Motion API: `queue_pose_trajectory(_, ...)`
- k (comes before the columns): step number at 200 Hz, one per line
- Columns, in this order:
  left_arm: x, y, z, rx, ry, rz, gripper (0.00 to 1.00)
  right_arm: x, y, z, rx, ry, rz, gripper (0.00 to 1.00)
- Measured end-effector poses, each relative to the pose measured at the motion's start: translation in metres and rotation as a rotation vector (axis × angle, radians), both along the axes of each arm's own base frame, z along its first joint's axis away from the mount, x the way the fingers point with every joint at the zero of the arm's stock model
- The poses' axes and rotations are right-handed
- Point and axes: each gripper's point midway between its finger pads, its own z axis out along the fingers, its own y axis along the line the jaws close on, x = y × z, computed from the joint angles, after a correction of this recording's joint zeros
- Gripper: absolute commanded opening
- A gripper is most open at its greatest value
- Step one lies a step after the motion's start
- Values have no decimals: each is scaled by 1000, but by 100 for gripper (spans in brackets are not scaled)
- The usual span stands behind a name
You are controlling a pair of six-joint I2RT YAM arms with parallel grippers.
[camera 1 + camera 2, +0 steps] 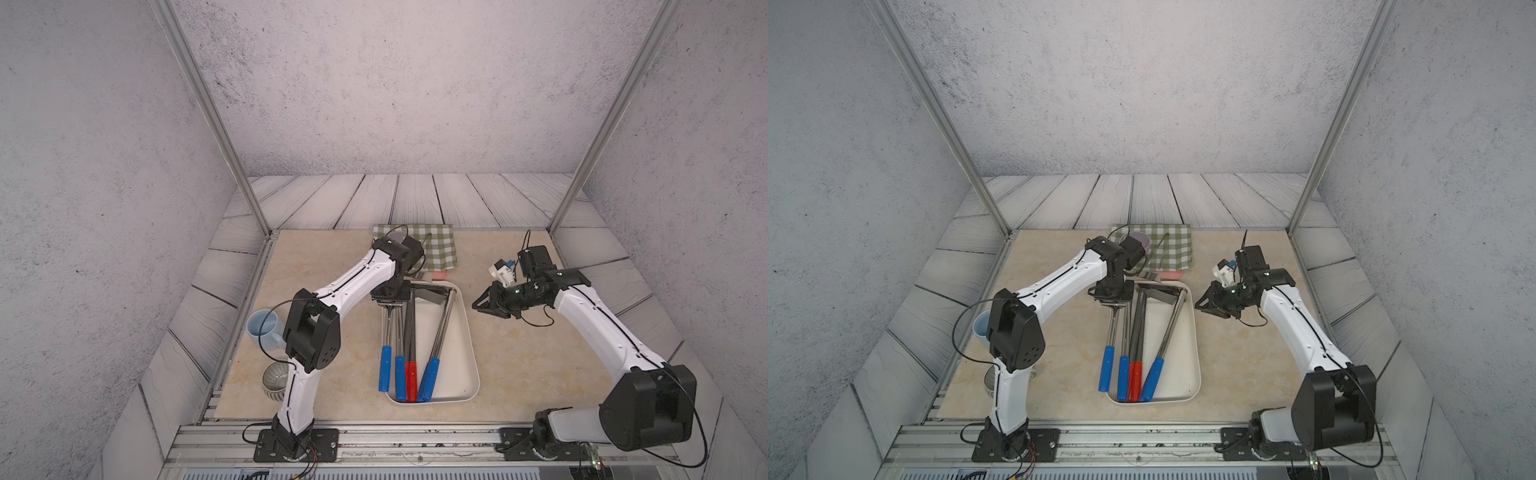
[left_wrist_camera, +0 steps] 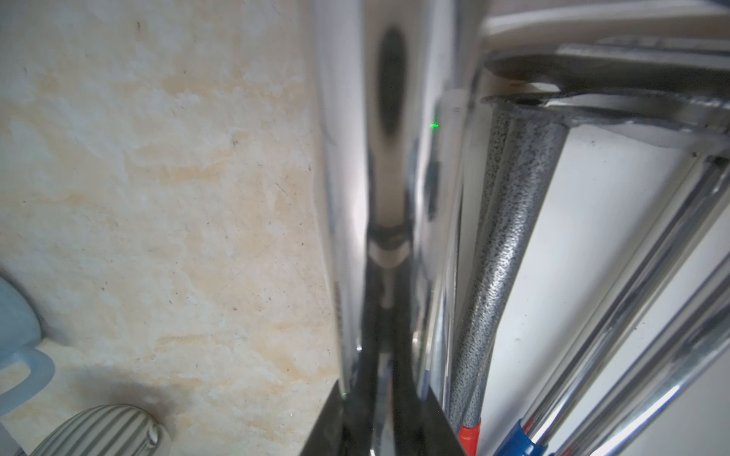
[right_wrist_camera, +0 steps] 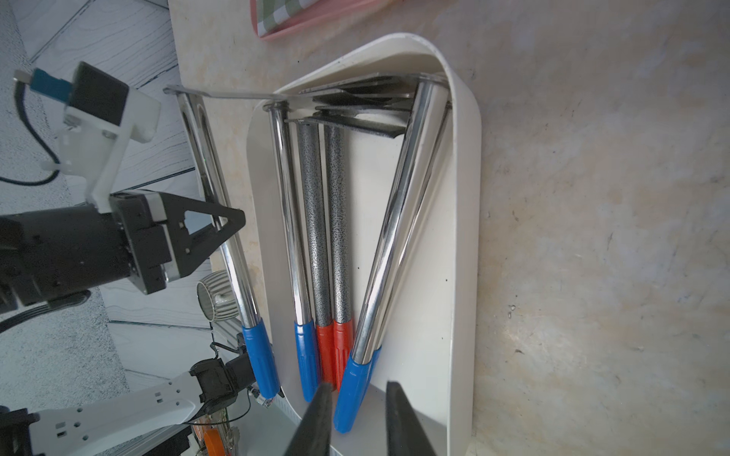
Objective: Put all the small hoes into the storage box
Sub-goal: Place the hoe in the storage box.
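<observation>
storage box (image 1: 457, 361): cream-white
small hoe (image 1: 385, 357): chrome, blue grip
cloth (image 1: 440, 243): green-white check
tray (image 1: 440, 274): pink
mug (image 1: 262, 328): light blue
tabletop (image 1: 540, 365): beige marbled

Four blue-handled hoes (image 3: 308, 355); two red-handled hoes (image 3: 342, 343); one storage box (image 3: 467, 197); one mug (image 1: 262, 329); one ribbed bowl (image 1: 272, 381).

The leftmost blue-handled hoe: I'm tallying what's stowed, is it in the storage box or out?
Out. The left tool grips the hoe; shaft and handle are outside the storage box, blade overlapping its rim.
</observation>
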Motion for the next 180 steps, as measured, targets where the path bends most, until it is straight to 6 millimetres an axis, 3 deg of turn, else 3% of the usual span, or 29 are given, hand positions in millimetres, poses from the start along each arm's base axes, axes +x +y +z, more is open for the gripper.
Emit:
queue_pose_trajectory(52, -1, 0, -16, 36, 47, 14, 0, 0, -1, 0, 0, -4, 3, 26)
queue_pose_trajectory(180, -1, -5, -14, 63, 90, 15, 0, -2, -2, -2, 10, 6, 2, 26)
